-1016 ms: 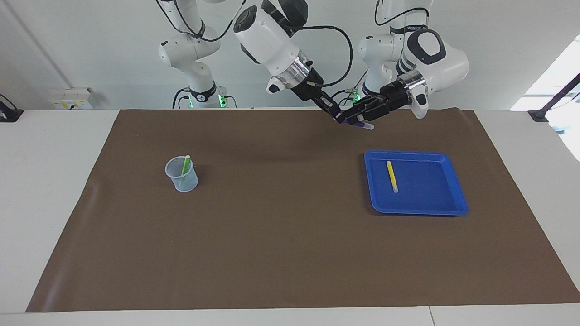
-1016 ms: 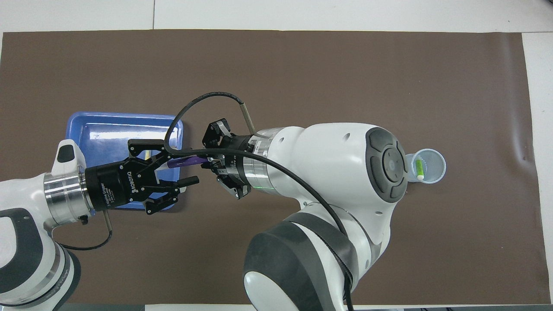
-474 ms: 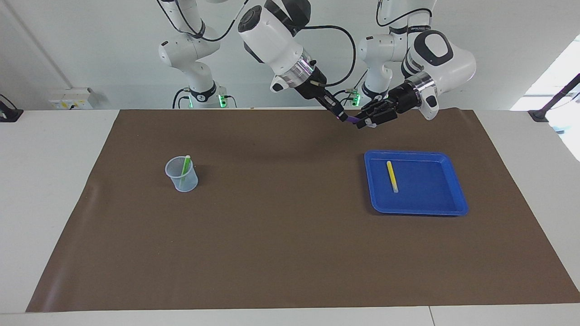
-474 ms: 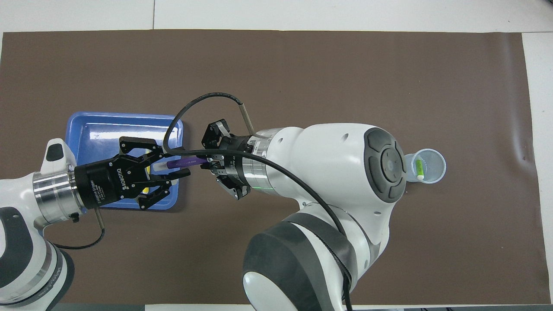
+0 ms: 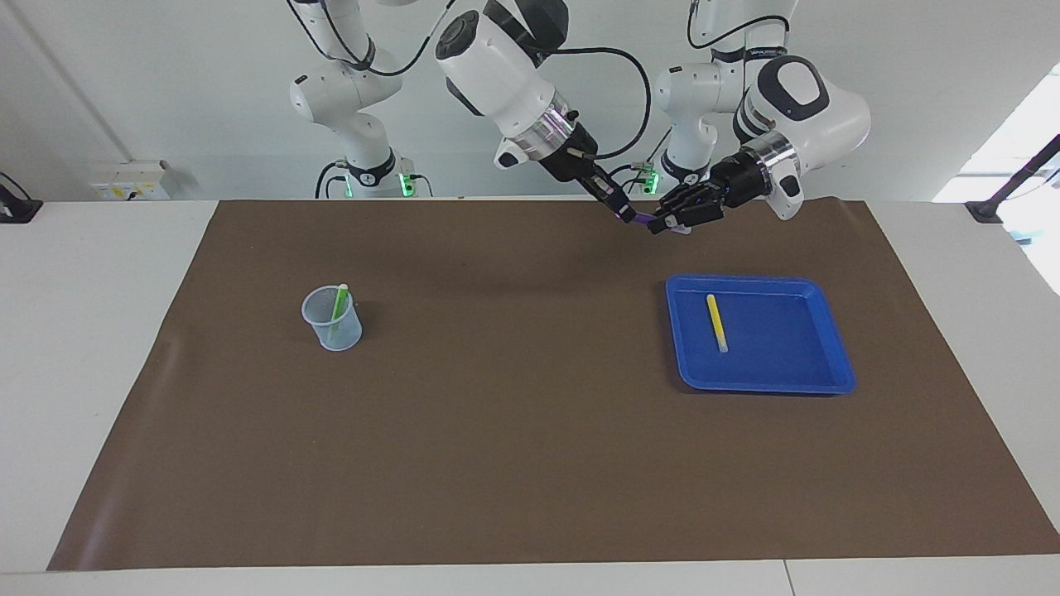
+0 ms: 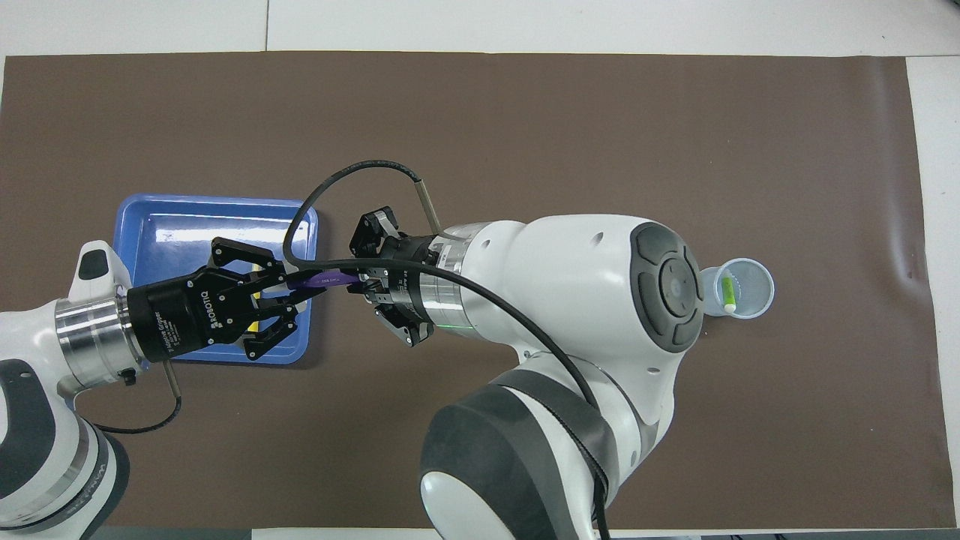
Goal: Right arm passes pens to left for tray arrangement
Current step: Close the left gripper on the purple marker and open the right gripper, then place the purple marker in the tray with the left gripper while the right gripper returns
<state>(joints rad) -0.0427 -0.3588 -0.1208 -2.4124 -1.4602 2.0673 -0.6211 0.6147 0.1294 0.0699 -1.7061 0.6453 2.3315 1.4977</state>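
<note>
My right gripper (image 5: 623, 211) (image 6: 358, 279) is shut on one end of the purple pen (image 5: 642, 221) (image 6: 322, 279) and holds it in the air over the mat beside the blue tray (image 5: 795, 374) (image 6: 150, 225). My left gripper (image 5: 667, 223) (image 6: 296, 289) has its fingers shut on the pen's pale cap end, over the tray's right edge. The yellow pen (image 5: 716, 323) lies in the tray; in the overhead view the left gripper mostly hides it. The green pen (image 5: 336, 308) (image 6: 726, 292) stands in the clear cup.
The clear cup (image 5: 331, 319) (image 6: 739, 289) stands on the brown mat (image 5: 513, 414) toward the right arm's end. The green-lit bases (image 5: 377, 178) of my own two white arms stand at the table's edge.
The left gripper was open around the purple pen's cap end and has now shut on it. The right gripper still holds the pen and has hardly moved.
</note>
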